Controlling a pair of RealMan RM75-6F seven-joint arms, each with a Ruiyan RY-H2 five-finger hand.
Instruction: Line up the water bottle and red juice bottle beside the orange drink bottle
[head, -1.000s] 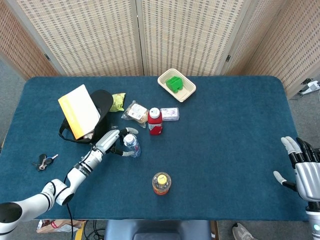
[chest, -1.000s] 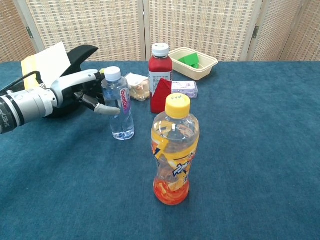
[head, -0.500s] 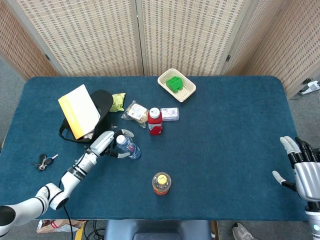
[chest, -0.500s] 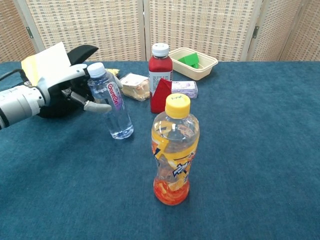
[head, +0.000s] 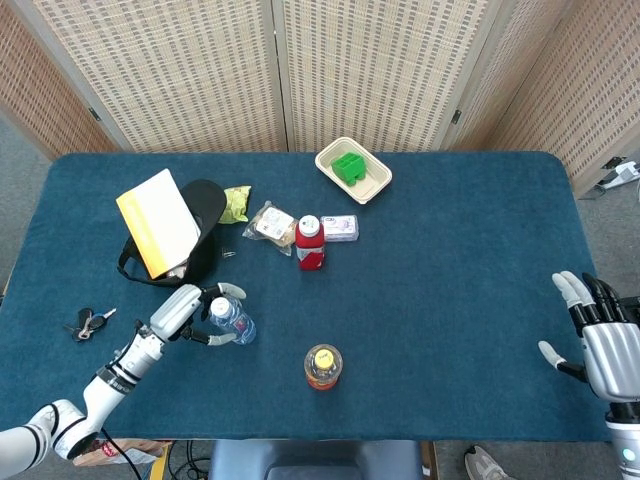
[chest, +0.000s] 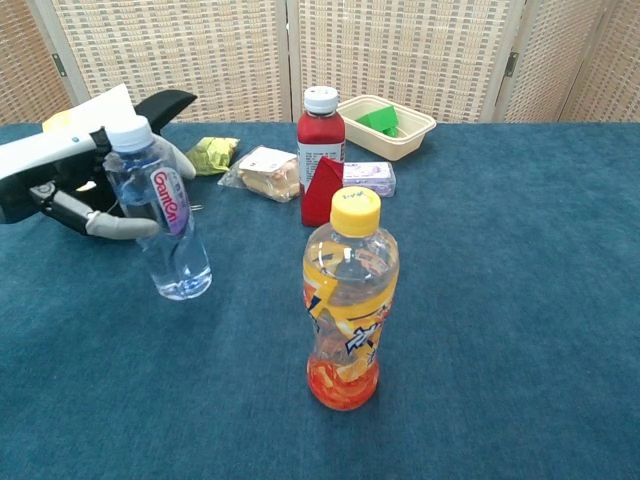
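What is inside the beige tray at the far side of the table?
A green block-like object sits inside the beige tray. In the chest view the tray's front wall hides its lower part, so its exact shape and anything beneath it cannot be seen.

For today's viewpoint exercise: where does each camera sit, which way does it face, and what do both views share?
Head view: high above the near table edge, looking steeply down; shows the left hand and right hand.
Chest view: low at the near edge, facing the far screens; shows only the left hand.
Shared: water bottle, juice bottle, orange bottle.
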